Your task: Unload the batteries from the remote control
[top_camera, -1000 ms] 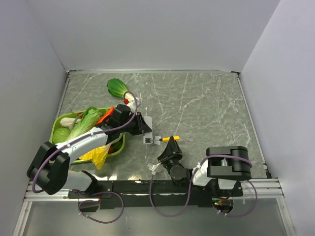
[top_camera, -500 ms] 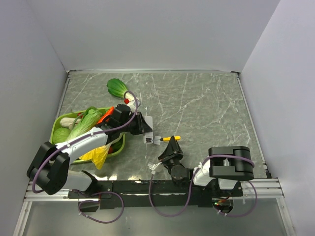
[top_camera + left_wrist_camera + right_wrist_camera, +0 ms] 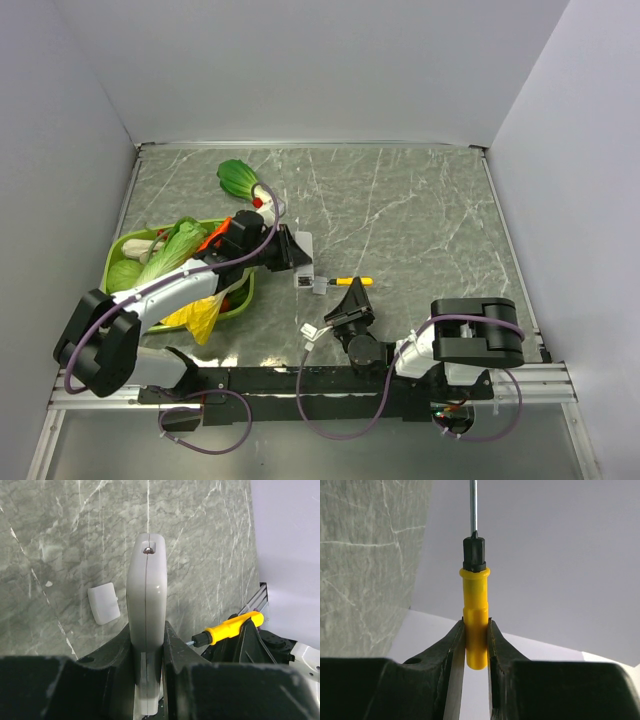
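My left gripper (image 3: 291, 256) (image 3: 147, 630) is shut on the remote control (image 3: 145, 595), a slim white body held roughly level above the marble table; its near end shows in the top view (image 3: 302, 281). A small grey cover piece (image 3: 104, 603) lies on the table beside it. My right gripper (image 3: 351, 297) (image 3: 476, 626) is shut on a yellow screwdriver (image 3: 475, 600) (image 3: 353, 281) (image 3: 231, 627), whose black collar and metal shaft point toward the remote. The batteries are hidden.
A green tray (image 3: 113, 254) with leafy greens and a carrot sits at the left, a yellow bag (image 3: 197, 314) at its near side. A bok choy (image 3: 237, 178) lies at the back. Walls close in three sides. The metal rail (image 3: 300, 374) runs along the near edge.
The right gripper and screwdriver have shifted slightly right and away from the remote. The left gripper has lifted the remote a little toward the back. Both grips are unchanged.
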